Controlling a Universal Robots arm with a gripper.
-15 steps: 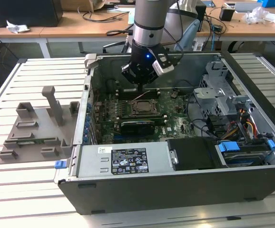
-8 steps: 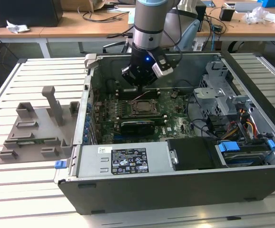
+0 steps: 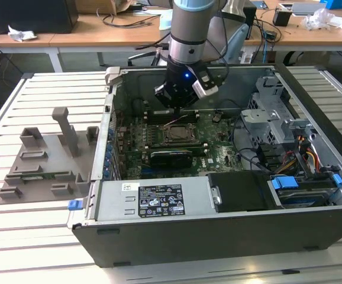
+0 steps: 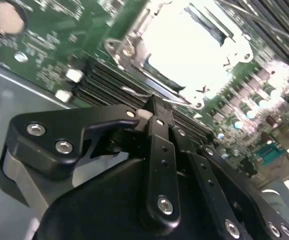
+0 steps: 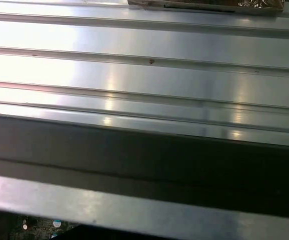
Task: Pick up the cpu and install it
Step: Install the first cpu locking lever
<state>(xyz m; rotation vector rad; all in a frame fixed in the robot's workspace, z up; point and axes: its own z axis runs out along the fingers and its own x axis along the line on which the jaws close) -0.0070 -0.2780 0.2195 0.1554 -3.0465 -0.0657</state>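
Cpu [image 4: 184, 47]: one bright square plate is seen lying flat inside the single metal socket frame [image 4: 129, 50], near the middle of the green board [image 3: 218, 155] in the open computer case [image 3: 159, 236]. The one gripper [image 3: 177, 105] is held just above that frame, pointing down from an upright arm. Its fingers [image 4: 157, 130] are drawn together at the tips in the second wrist view, with nothing clearly held. One grey fixture [image 3: 41, 160] is seen near the slatted table's [image 3: 41, 236] edge on the exterior view's left. Bare slats are shown in the first wrist view.
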